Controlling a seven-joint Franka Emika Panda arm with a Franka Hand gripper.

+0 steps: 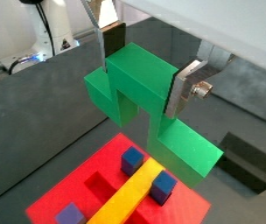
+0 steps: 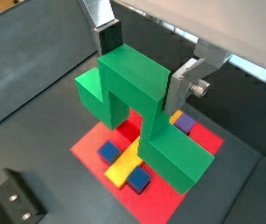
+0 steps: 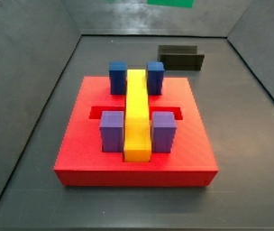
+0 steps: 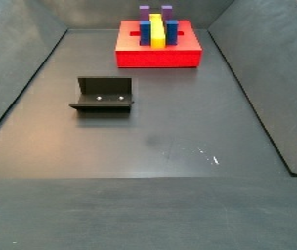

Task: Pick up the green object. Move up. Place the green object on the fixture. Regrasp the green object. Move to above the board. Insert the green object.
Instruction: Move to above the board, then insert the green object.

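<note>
A long yellow bar lay lengthwise between two blue blocks at its far end and two purple blocks at its near end. The dark grey floor showed faint pale scuffs. Grey walls enclosed it.

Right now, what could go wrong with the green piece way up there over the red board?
The gripper holds the green piece only by its middle block, high above the red board, so it might slip or tilt. Going down, its arms could bump the yellow bar or the blue blocks instead of finding the slots.
</note>
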